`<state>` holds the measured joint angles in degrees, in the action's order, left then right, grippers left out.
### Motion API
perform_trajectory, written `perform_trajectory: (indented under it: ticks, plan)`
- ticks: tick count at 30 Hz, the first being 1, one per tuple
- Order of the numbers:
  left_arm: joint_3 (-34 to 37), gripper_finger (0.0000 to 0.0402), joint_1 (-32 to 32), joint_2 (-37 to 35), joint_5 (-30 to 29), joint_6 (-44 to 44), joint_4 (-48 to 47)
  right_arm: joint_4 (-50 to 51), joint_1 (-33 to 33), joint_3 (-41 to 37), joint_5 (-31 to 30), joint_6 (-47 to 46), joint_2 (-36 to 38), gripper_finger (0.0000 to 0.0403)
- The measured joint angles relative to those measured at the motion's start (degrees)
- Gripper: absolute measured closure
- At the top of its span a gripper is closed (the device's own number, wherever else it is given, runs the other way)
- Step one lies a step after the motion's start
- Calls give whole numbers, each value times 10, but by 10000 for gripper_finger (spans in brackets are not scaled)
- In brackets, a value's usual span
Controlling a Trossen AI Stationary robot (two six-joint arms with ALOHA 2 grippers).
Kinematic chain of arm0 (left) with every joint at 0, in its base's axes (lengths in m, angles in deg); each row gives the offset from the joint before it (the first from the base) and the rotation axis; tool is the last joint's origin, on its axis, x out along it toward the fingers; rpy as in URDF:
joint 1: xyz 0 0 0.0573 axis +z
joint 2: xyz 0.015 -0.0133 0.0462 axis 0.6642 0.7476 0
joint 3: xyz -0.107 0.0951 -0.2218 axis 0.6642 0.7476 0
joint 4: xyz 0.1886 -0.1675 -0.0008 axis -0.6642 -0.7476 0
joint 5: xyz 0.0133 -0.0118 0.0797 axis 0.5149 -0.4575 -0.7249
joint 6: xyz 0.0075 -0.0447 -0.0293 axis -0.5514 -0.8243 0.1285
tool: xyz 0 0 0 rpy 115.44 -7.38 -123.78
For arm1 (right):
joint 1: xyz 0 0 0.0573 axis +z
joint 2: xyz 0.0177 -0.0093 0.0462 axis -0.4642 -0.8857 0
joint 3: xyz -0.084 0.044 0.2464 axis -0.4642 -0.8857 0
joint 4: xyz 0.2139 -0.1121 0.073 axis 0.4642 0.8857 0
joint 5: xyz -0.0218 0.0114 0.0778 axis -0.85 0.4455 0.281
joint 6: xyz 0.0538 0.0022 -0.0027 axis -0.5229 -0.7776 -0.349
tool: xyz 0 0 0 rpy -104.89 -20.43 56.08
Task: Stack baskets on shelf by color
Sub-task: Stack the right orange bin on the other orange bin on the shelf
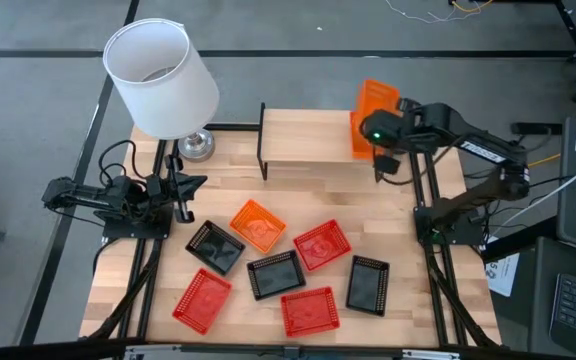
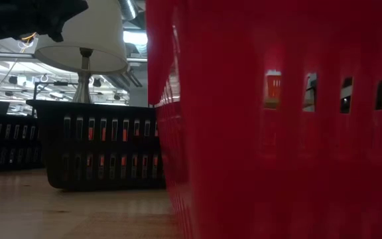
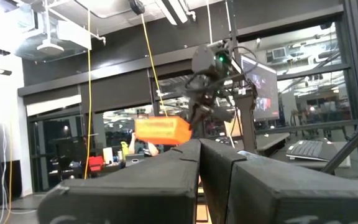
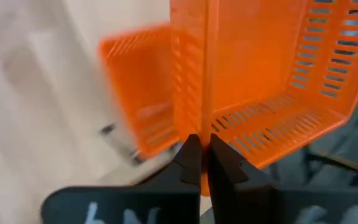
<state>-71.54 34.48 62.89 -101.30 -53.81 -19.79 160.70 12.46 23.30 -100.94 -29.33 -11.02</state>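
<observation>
My right gripper (image 1: 372, 128) is over the right end of the light-wood shelf (image 1: 303, 140), shut on an orange basket (image 1: 379, 100) that it holds in the air. The basket also shows in the left wrist view (image 3: 161, 130). A second orange basket (image 4: 138, 93) shows blurred just behind it, at the shelf's right end. A third orange basket (image 1: 257, 224), three red baskets (image 1: 322, 244) and three black baskets (image 1: 275, 274) lie flat on the tabletop. My left gripper (image 1: 183, 195) waits shut and empty at the table's left edge. My right gripper pinches one side wall of the orange basket at its rim (image 4: 202, 134), one finger inside the basket and one outside. The wall stands edge-on between the fingertips (image 4: 191, 155). The basket is lifted clear of the shelf board.
A lamp with a white shade (image 1: 160, 75) stands at the table's far left, beside the shelf. The loose baskets lie spread over the near half of the table. A red basket (image 2: 277, 119) fills most of the low view, with a black one (image 2: 98, 143) beside it.
</observation>
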Motion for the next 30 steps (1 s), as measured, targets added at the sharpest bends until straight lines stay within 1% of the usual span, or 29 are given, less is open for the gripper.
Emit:
perform_trajectory:
  ticks: [2,5,11,16,20,24,30]
  plan:
    - [0,401,0,0,0,0,0,-4,-1,-38,11,-2,17,401]
    - [0,401,0,0,0,0,0,-14,0,-83,19,-3,20,401]
    - [0,401,0,0,0,0,0,-61,-1,-131,20,25,16,401]
    - [0,401,0,0,0,0,0,-60,-1,-126,0,34,18,401]
    - [0,401,0,0,0,0,0,-59,-1,-126,0,36,18,389]
    - [0,401,0,0,0,0,0,-57,-1,-126,13,39,18,376]
    - [0,401,0,0,0,0,0,-49,-1,-126,4,37,18,369]
